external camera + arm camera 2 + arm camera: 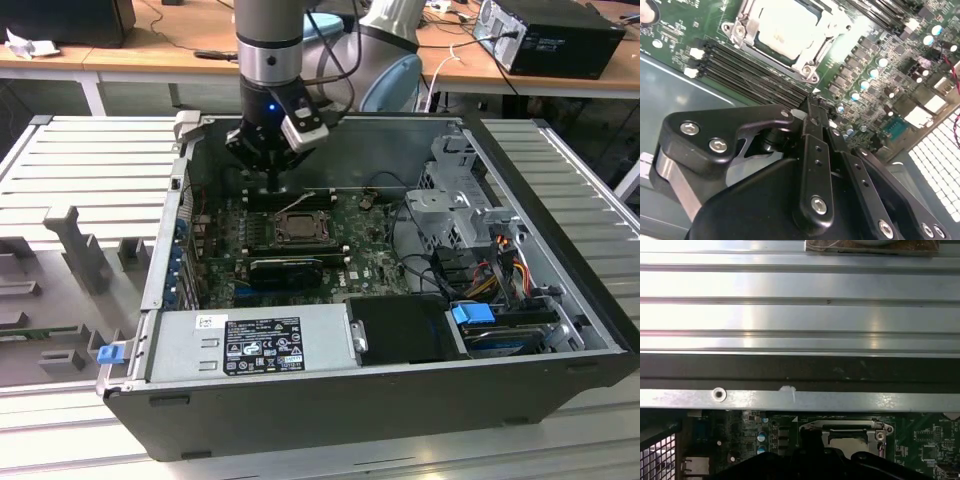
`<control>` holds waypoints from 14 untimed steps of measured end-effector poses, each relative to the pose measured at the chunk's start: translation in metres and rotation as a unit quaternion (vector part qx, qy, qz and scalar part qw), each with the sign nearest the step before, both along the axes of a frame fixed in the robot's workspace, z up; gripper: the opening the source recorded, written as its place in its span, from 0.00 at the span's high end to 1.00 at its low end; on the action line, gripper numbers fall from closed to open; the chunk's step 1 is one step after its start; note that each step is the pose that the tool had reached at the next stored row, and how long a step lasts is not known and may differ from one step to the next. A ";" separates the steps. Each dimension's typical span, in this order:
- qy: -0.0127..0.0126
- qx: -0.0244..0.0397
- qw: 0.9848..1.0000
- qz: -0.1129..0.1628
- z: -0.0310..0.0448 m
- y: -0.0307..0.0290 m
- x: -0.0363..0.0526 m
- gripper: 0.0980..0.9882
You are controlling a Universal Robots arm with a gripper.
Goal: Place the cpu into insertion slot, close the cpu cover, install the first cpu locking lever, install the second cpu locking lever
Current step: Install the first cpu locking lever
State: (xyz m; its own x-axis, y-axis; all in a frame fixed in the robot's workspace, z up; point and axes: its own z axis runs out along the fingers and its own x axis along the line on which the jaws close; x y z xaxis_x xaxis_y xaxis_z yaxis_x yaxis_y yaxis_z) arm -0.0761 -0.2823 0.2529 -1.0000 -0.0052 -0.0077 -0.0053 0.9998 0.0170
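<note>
As the cpu (pixel 785 25) lies framed under the cpu cover (pixel 825 45), we judge it already seated. The pincer (pixel 811 106) hovers just beside, pressed together and empty, which suits pushing more than grasping.

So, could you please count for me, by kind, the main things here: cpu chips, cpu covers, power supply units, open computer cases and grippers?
cpu: 1
cpu cover: 1
power supply unit: 1
open computer case: 1
gripper: 1
Total: 5
</note>
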 end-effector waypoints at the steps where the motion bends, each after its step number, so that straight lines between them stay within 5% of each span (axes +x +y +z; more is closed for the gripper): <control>1: 0.000 0.000 1.000 0.000 0.0000 0.0000 0.0011 0.99; 6: 0.000 0.001 1.000 0.000 -0.0003 -0.0003 0.0075 0.99; 7: 0.000 0.011 1.000 0.000 -0.0005 -0.0015 0.0076 0.99; 8: 0.000 0.029 1.000 0.000 -0.0007 -0.0044 0.0075 0.99; 9: 0.000 0.032 0.999 0.000 -0.0012 -0.0063 0.0076 0.99; 14: 0.000 0.032 0.999 0.000 -0.0146 -0.0084 0.0120 0.99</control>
